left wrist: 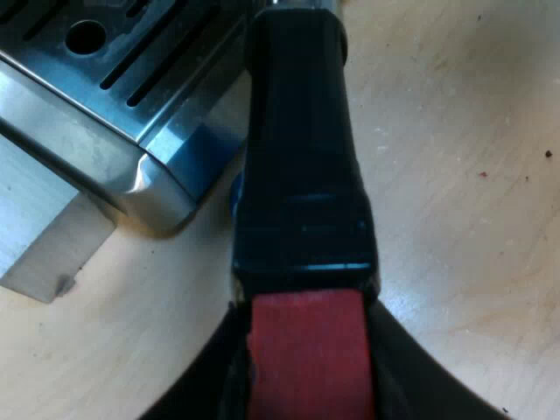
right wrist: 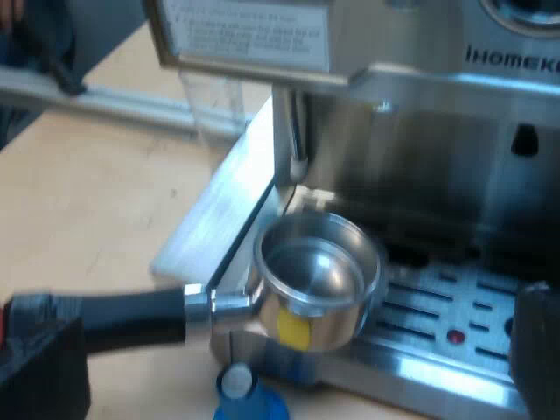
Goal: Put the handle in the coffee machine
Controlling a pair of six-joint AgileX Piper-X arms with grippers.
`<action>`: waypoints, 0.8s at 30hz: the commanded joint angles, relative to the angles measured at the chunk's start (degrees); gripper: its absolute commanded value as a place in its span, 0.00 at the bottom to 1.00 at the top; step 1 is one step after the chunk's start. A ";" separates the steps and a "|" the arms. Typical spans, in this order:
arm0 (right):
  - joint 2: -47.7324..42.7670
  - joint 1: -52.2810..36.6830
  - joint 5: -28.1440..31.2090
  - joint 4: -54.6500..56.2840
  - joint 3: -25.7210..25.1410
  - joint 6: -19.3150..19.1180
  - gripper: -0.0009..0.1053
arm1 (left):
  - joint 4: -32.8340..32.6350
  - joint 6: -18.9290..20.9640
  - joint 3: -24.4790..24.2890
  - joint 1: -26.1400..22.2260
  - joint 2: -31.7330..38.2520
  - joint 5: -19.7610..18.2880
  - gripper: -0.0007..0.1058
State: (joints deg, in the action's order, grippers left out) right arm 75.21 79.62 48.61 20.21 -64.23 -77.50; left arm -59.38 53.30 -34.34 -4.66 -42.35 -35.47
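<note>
Biggest of all: a steel coffee machine (right wrist: 411,140), standing on a pale wooden table (right wrist: 79,210), with a printed label (right wrist: 249,31) high on its front and raised lettering along the upper panel. Across its foot, a slotted metal tray (right wrist: 455,324), with one small red dot among the slots. Farther off on the table, a long metal rail (right wrist: 105,96), and by the machine's side a clear container (right wrist: 210,101).

Next in size, the metal holder (right wrist: 315,280): not locked in, held in the air just in front of the machine, over the corner of the tray and below a thin steam pipe (right wrist: 297,131). Cup upright, open upward, shiny bare metal inside, with a yellow patch on its outer wall. Reaching out level from the cup, the dark handle (left wrist: 302,157), ending in red, above the table just beside the tray's corner.

Then the left gripper (left wrist: 306,394), at the handle's far end, with black fingers (left wrist: 210,394) closed against both sides of the red tip, pinching it. Of the right gripper (right wrist: 535,350), a dark bulk above the tray, apart from the holder; open or closed, cannot tell.

Smaller: a blue tamper (right wrist: 245,398) with a round white top, standing on the table under the holder, close to the tray's front edge. Smallest: a round hole (left wrist: 85,35) in the tray's top.
</note>
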 commanded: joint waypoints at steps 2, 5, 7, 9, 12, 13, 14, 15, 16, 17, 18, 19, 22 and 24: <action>2.14 0.02 5.10 -3.36 -0.24 -0.85 0.99 | 2.61 -0.20 -0.92 -0.77 -1.21 -3.02 0.01; 4.54 0.02 7.09 -5.38 -0.24 -0.97 0.99 | 2.94 -0.20 -0.92 -1.65 -1.75 -3.02 0.01; 5.98 0.02 8.65 -6.86 -0.24 -1.00 0.99 | 4.40 -2.49 -0.92 -6.07 -3.31 -4.10 0.01; 7.16 0.02 10.55 -8.15 -0.24 -1.00 0.99 | 4.44 -3.84 -0.92 -7.63 -4.08 -5.77 0.01; 9.14 0.02 12.51 -11.19 -0.24 -1.17 0.99 | 4.16 -5.23 -0.92 -8.92 -5.40 -5.86 0.01; 9.79 0.02 12.72 -12.30 -0.24 -1.15 0.99 | 4.16 -5.76 -0.92 -9.44 -6.15 -5.86 0.01; 10.06 0.02 12.82 -12.82 -0.24 -1.15 0.99 | 4.16 -6.15 -1.03 -9.83 -6.93 -5.86 0.01; 10.89 0.02 12.85 -13.98 -0.24 -1.15 0.99 | 4.16 -6.92 -0.98 -10.03 -7.57 -6.05 0.01; 11.72 0.02 12.95 -14.99 -0.24 -1.51 0.99 | 4.16 -8.03 -0.98 -10.02 -8.27 -6.05 0.01; 11.97 0.02 13.23 -15.38 -0.24 -1.74 0.99 | 4.16 -8.54 -0.98 -10.02 -8.58 -6.04 0.01; 12.65 0.02 14.25 -16.38 -0.24 -2.46 0.99 | 4.16 -8.96 -0.98 -10.02 -9.01 -6.43 0.01; 13.23 0.02 15.51 -17.66 -0.24 -2.91 0.99 | 4.16 -9.03 -1.21 -10.02 -9.46 -7.41 0.01; 14.59 0.02 15.78 -21.67 -0.24 -3.74 0.99 | 4.52 -9.00 -1.51 -10.02 -10.29 -8.75 0.01; 15.47 0.02 15.80 -23.50 -0.24 -3.74 0.99 | 5.19 -9.00 -1.49 -10.02 -10.64 -10.41 0.01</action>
State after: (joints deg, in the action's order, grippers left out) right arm 90.71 79.62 63.71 -2.64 -64.23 -80.37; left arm -55.69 44.81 -34.91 -14.62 -53.19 -41.34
